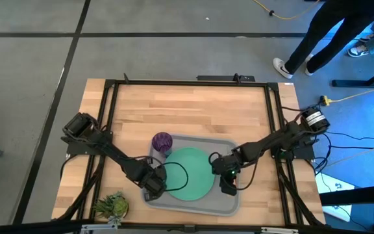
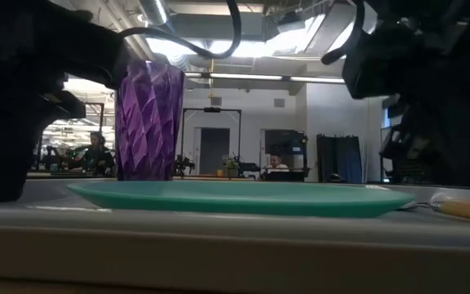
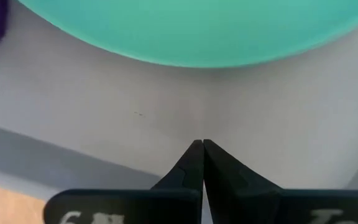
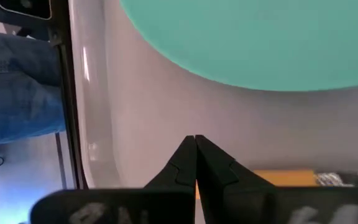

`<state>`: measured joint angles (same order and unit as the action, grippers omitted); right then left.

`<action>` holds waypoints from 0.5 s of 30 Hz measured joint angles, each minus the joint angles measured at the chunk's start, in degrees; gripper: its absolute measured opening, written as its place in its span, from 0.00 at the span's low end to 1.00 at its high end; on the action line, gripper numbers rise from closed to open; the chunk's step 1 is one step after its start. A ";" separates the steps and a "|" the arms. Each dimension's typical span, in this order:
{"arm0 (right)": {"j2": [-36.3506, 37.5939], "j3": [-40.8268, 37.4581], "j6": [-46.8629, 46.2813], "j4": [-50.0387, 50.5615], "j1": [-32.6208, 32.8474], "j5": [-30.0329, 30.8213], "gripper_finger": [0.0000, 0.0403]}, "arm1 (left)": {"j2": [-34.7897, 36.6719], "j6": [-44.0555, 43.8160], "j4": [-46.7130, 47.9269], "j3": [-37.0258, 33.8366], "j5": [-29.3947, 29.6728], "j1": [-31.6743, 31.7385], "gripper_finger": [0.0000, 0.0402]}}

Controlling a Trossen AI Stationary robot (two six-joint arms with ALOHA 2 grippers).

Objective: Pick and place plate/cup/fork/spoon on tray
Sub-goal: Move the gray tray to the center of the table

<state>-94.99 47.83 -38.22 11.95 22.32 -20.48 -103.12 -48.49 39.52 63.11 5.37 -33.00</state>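
Table surface: light wooden table (image 1: 187, 107) inside a black frame, on a grey floor with dark lines. A small green plant (image 1: 112, 205) sits at the near edge, off the tray's left corner.

The tray (image 1: 229, 203) lies at the near middle of the table, light grey with a raised rim. On it, centred, rests the plate (image 1: 190, 173), flat, round and plain green. The cup (image 1: 162, 142), a faceted translucent purple tumbler, stands upright in the tray's far left corner, just beside the plate's rim.

Left gripper (image 3: 202, 144): over the tray's left part, near the plate's edge, fingers pressed together on nothing. Right gripper (image 4: 195, 138): over the tray's right part, just beside the plate, fingers likewise clenched and empty.

Partly seen: an orange-tan handle (image 2: 467, 209) lies on the tray to the right of the plate; its head is hidden, so fork or spoon cannot be told. The other utensil is not made out.

Beyond the tray: a person's legs (image 1: 317, 36) stand on the floor past the table's far right corner, with yellow cable nearby. The low view shows an open workshop with ceiling lights and distant people.
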 joint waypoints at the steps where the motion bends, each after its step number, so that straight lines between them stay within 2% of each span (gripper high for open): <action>1: -0.47 0.00 -0.33 -0.47 0.24 -0.01 0.01 | 0.01 -0.01 -0.11 0.00 -0.31 -0.18 0.00; 11: -3.54 0.04 -0.46 -0.31 0.77 0.66 0.01 | 0.08 -2.33 -0.18 0.02 -0.35 -1.53 0.00; 15: -3.79 0.04 -0.26 -0.18 0.77 2.73 0.01 | 0.11 -2.49 -0.19 0.02 -0.45 -1.53 0.00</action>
<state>-98.78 47.88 -38.48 11.77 23.09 -17.75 -103.00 -50.98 39.33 63.14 4.93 -34.52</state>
